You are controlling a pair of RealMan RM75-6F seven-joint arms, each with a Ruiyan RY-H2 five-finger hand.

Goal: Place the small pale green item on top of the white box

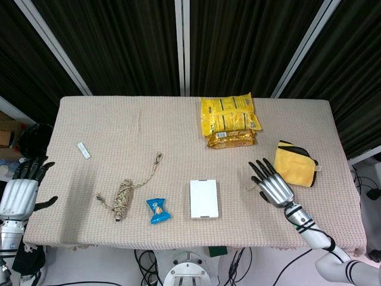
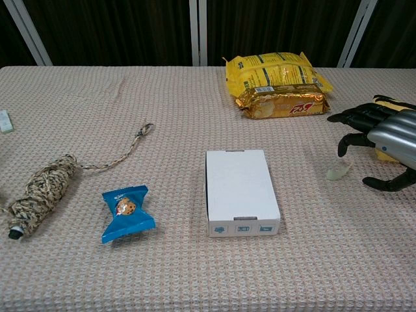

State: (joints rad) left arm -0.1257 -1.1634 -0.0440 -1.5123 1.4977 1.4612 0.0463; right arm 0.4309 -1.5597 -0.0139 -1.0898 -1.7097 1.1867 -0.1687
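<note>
The small pale green item (image 2: 338,171) lies on the table cloth, just below the fingertips of my right hand (image 2: 383,146). In the head view it is only a pale speck (image 1: 250,189) beside the fingers. The right hand (image 1: 272,183) hovers with its fingers spread and holds nothing. The white box (image 1: 203,198) lies flat near the table's front middle, to the left of the item (image 2: 240,192). My left hand (image 1: 21,190) hangs off the table's left edge, fingers apart and empty.
Yellow snack packs (image 1: 229,119) lie at the back middle. A yellow cloth (image 1: 296,163) sits behind the right hand. A blue cookie packet (image 1: 158,210) and a rope bundle (image 1: 123,198) lie left of the box. A small white strip (image 1: 84,150) is at far left.
</note>
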